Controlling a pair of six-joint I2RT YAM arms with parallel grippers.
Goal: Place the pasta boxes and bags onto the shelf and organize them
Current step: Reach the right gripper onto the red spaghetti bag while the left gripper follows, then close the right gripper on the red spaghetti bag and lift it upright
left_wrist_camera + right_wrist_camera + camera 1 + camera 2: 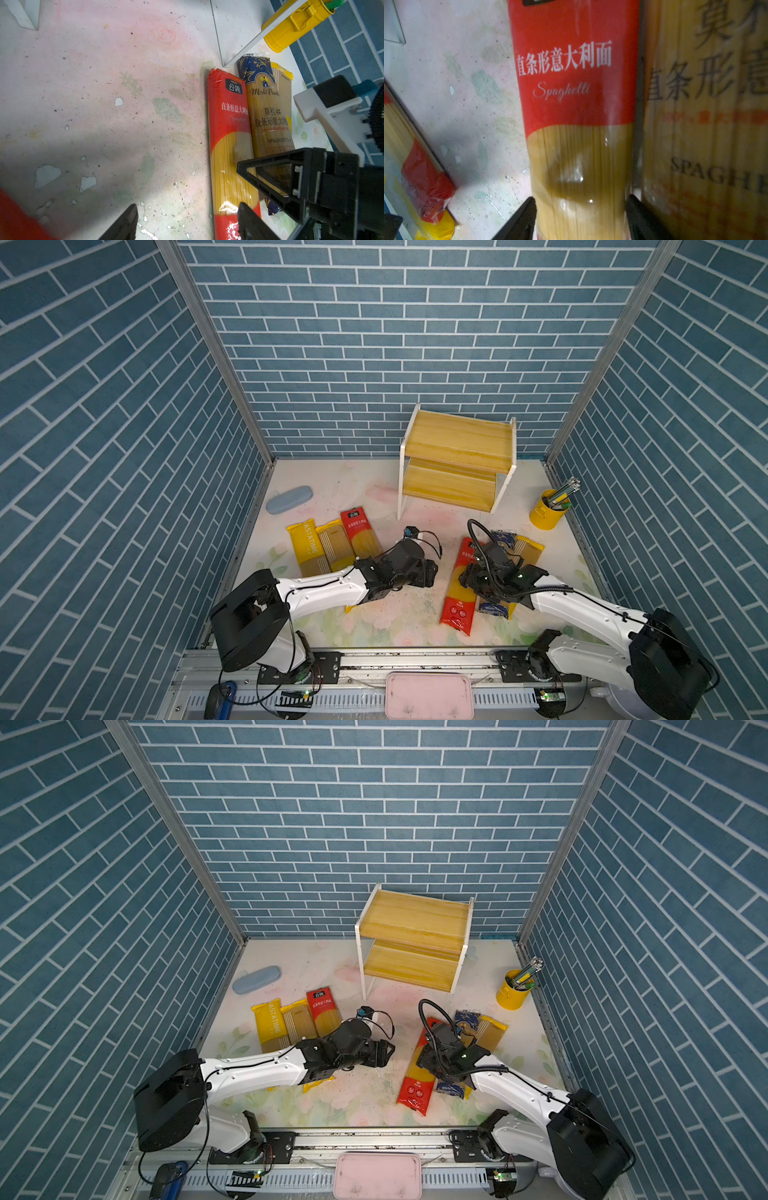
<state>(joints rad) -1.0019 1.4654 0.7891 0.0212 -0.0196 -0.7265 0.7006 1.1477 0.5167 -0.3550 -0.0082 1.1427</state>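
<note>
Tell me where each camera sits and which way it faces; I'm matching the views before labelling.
Top views: high above the arm bases, looking down at table, shelf; both arms, left gripper, right gripper show.
Left wrist: low over the table, facing the right-hand red packet and yellow cup; its open fingertips show.
Right wrist: close above that red packet; its fingertips flank it.
Shared: both wrist views show that packet beside the blue-ended packet.

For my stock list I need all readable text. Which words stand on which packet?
"公鸡": right red packet
"直条形意大利面": right red packet
"Spaghetti": right red packet
"MoliPasta": blue-ended packet
"莫利 4#": blue-ended packet
"SPAGHETTI 4": blue-ended packet
"ASTATIME": yellow packet, first letter not readable
All other print: too small or blurred.
</note>
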